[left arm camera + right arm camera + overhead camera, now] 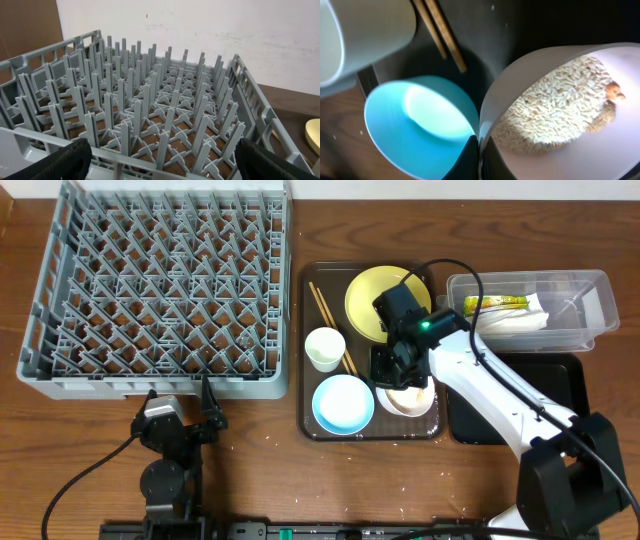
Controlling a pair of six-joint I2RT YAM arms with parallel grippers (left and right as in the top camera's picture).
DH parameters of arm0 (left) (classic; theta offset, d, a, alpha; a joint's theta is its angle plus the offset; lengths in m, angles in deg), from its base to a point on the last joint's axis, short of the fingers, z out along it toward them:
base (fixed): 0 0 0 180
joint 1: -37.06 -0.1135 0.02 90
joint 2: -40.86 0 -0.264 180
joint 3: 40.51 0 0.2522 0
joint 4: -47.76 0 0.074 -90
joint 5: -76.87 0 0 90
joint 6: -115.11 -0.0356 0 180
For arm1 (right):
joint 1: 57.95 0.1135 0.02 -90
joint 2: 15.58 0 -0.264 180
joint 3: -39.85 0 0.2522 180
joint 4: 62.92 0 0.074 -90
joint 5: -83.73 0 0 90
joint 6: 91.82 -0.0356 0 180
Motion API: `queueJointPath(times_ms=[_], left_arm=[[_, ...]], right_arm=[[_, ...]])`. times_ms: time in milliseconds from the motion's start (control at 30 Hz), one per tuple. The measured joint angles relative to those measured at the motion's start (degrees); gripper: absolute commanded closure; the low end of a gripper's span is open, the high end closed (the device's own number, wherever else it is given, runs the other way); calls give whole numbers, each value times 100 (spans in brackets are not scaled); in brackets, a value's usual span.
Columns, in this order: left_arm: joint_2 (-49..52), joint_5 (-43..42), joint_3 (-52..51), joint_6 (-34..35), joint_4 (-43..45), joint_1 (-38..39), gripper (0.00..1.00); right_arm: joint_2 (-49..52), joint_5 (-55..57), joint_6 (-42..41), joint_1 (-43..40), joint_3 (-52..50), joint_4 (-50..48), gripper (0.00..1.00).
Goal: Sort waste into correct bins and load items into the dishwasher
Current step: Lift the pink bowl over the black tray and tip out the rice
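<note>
Two bowls (343,403), two chopsticks (325,305), two trays (565,385); one each: cup (325,348), plate (365,300), rack (160,280), tub (590,320).

Left hand (160,161) spread, right hand (480,152) clamping white bowl (506,92) rim

Right arm (500,395) had a white shell, black joints, green LED (424,326) lit, black cable (447,262) looped. Left arm (165,455) was black; left gripper (162,159) had black textured fingers (60,161).

Table (400,220) carries rack (160,280), brown tray (385,428), tub (600,305), black tray (565,377).
</note>
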Motion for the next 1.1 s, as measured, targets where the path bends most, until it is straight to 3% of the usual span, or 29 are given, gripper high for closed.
queueJointPath(times_ms=[200,567,1100], left_arm=[[0,0,0,0,0,0,8],[0,0,2,0,0,0,8],[0,0,0,0,0,0,8]], right_arm=[[-575,-525,597,-407,0,254,99],[-2446,-1141,2057,-2494,0,1158,99],[-2498,-3947,4319,-5515,-1593,579,99]])
